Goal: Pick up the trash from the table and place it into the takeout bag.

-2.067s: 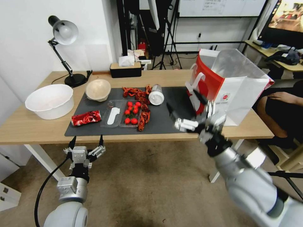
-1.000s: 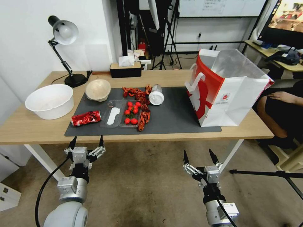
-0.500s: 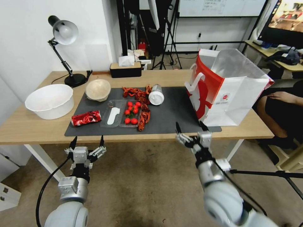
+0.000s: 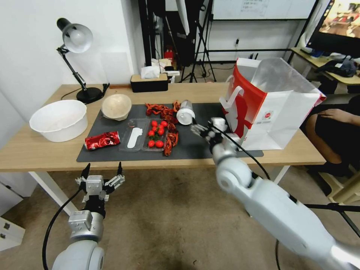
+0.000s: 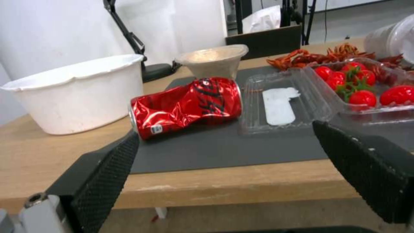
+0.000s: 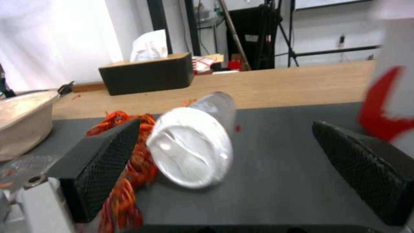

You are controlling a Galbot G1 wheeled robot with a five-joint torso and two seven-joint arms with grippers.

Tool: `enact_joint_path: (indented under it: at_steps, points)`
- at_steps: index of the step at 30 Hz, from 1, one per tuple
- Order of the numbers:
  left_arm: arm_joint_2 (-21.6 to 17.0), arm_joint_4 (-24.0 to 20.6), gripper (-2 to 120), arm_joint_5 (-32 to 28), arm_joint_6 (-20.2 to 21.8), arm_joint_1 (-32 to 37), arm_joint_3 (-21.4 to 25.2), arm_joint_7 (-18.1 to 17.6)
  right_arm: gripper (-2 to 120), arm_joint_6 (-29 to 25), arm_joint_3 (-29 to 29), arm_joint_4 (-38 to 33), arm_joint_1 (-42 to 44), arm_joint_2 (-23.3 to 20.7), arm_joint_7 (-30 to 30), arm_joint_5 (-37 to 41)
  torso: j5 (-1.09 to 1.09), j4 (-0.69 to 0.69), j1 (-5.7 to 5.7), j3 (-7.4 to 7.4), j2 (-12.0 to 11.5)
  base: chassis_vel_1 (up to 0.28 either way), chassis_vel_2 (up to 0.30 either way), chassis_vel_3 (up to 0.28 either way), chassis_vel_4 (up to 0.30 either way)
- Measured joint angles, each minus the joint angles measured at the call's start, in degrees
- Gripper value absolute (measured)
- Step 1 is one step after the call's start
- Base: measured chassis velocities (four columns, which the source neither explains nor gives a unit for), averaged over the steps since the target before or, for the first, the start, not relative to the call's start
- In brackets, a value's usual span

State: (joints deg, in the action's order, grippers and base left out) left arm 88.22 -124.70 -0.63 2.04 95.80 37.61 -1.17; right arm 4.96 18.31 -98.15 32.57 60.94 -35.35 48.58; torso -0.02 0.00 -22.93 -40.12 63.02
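The trash lies on the dark mat (image 4: 210, 144) of the table (image 4: 37, 152): a crushed red can (image 4: 102, 140), a beige bowl (image 4: 116, 107) and a clear white-lidded cup (image 4: 185, 112) on its side. My right gripper (image 4: 205, 128) hovers open over the mat just in front of the cup (image 6: 192, 149), its fingers (image 6: 103, 161) wide apart either side of the lid. The red-and-white takeout bag (image 4: 270, 105) stands open at the mat's right end. Below the table's front edge my left gripper (image 4: 104, 168) is parked open, facing the can (image 5: 185, 105).
A clear clamshell with tomatoes (image 4: 155, 135) and red crayfish shells (image 4: 165, 112) lie mid-mat beside the cup. A round white bowl (image 4: 59, 120) and a desk lamp (image 4: 77, 41) occupy the left end, a tissue box (image 4: 149, 83) the far edge.
My right arm has come down from beside the bag and moved across over the mat, up to the lidded cup. The left arm has stayed still.
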Motion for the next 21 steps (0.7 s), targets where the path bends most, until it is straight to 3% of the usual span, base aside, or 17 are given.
enact_joint_path:
  at_steps: [8,21]
  points:
    - [0.0,0.0,100,-0.2,-0.4,0.0,0.3,-0.1,100,2.3,6.5,8.4,-7.7,4.2,-2.5,1.9,0.01,0.0,0.01,0.01,0.0,0.0,0.0,0.0,0.0]
    - [0.0,0.5,100,-0.3,-0.7,-0.1,0.2,-0.1,100,2.9,8.4,14.2,-10.7,6.4,-3.4,1.8,0.01,-0.01,0.01,0.01,0.0,0.0,0.0,0.0,0.0]
